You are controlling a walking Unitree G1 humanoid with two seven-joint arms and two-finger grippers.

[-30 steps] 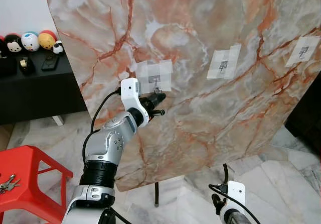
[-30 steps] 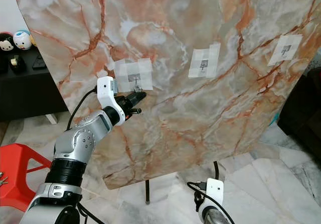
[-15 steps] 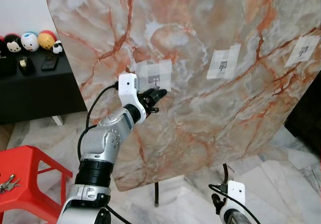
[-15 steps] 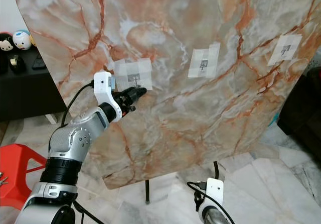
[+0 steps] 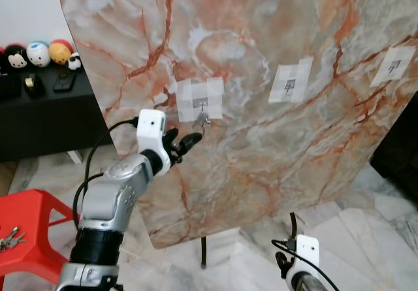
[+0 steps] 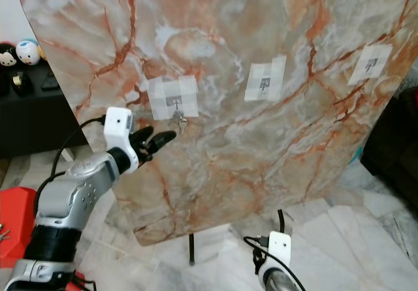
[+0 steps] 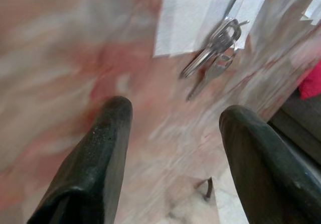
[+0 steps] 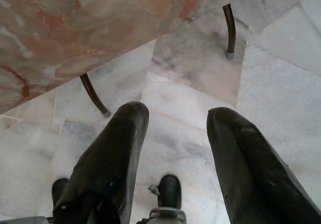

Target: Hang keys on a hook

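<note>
Keys (image 5: 202, 117): hanging from the leftmost hook (image 5: 202, 102), taped under a white patch on the tilted marble slab (image 5: 261, 167); bunch dangling straight down, long axis near vertical, resting against the stone.
Left pincer (image 5: 185, 141): spread wide, empty; fingers (image 7: 103, 148) well apart with nothing between, aimed at the slab just below and to the robot's left of the keys.
Key relation: keys up and slightly right of the left pincer, near but clear of the tips; in the left wrist view, bunch (image 7: 216, 44) ahead of and beyond the gap between the two black fingers, not touching either.
Nearer arm: left, by far.
Right pincer (image 8: 173, 148): spread, empty, pointing down at the marble floor (image 8: 281, 68) beside the slab's metal legs (image 8: 228, 30); idle.
Other hooks: two more taped patches farther right on the slab (image 5: 291, 82), (image 5: 393, 66), bare as far as visible.
Red stool (image 5: 29, 222): low at the robot's left, a second bunch of keys (image 5: 9, 237) lying on its seat.
Judged stage: hanging apparently done for this bunch; next move likely a straight withdrawal away from the slab, keeping fingers off the dangling bunch.
</note>
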